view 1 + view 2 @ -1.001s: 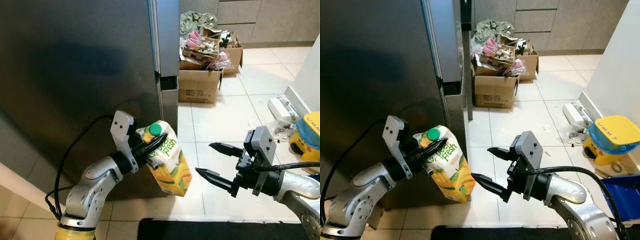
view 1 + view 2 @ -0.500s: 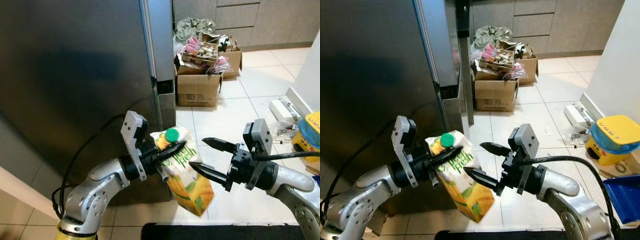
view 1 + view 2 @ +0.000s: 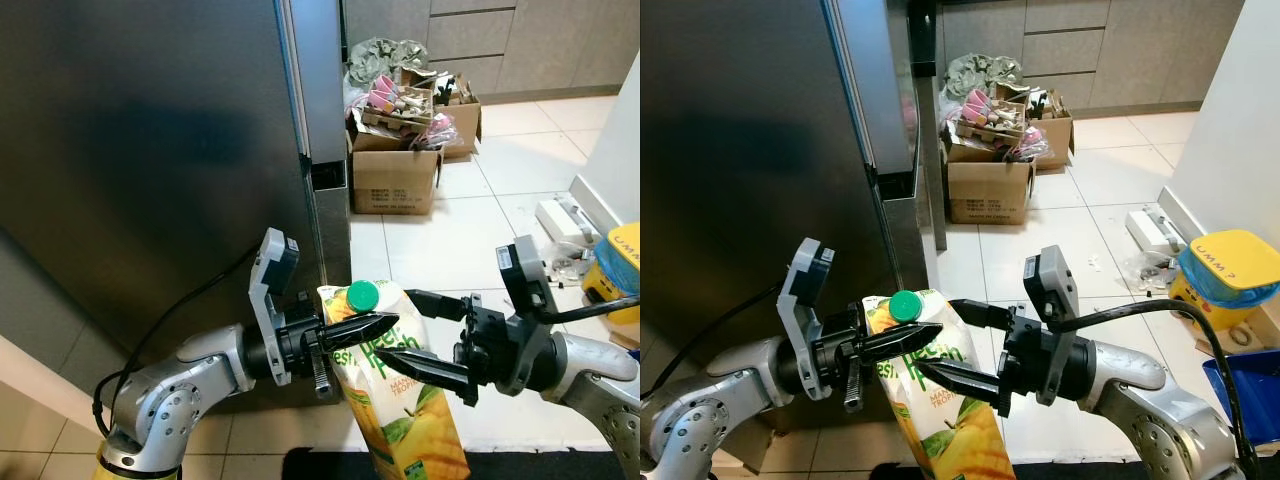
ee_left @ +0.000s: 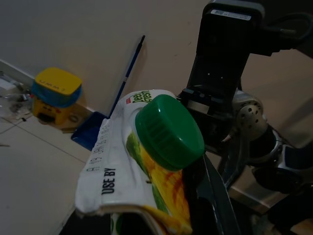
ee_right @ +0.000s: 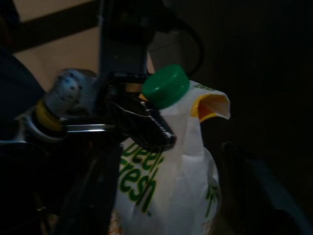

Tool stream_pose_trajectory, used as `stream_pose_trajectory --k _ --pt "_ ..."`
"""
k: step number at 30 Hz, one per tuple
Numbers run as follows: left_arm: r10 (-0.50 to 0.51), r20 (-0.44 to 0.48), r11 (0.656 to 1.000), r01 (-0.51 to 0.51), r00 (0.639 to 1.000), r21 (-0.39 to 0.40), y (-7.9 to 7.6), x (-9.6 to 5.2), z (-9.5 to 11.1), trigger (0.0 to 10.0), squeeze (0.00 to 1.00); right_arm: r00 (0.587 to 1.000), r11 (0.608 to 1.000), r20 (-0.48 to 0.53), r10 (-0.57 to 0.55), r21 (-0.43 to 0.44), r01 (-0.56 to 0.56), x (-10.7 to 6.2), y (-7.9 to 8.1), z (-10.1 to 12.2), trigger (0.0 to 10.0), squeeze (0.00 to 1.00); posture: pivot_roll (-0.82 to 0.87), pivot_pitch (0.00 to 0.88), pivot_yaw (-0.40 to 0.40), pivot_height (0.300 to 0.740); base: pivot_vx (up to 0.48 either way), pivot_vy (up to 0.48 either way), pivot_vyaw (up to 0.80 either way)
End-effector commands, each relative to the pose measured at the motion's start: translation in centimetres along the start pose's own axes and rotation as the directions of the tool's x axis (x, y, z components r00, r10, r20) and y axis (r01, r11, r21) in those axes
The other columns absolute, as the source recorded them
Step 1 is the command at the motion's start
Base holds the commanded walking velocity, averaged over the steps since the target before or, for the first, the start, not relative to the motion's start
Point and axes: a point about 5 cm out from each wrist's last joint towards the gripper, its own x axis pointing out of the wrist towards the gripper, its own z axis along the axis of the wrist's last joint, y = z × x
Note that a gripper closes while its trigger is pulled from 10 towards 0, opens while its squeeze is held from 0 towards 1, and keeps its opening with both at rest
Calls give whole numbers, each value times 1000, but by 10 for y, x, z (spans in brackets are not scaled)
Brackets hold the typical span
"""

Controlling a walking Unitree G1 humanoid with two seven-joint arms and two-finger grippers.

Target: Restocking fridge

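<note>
While fridge door stands shut close at my left, tiled floor lies open ahead toward cardboard boxes. My left jaws clamped on juice carton near its top. Carton between my arms, long axis near upright, slightly tilted, green cap up. My right jaws apart, fingers flanking carton's upper part.
</note>
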Motion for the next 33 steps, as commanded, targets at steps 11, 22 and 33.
stream_pose_trajectory --k 11,22,33 --pt "-3 3 1000 3 1000 -29 -2 0 0 10000 0 997 996 8 72 56 -72 -2 11 1 0 0 -138 108 86 740 0 0 0" --pt "59 18 998 -59 998 -7 2 3 0 10000 604 998 999 -49 37 35 -35 -1 8 -5 10000 0 -136 108 86 740 0 0 0" --pt "25 56 995 -19 998 -99 -2 -3 4 10000 0 996 1000 -87 1 13 0 0 6 -11 10000 0 -137 115 92 740 0 0 0"
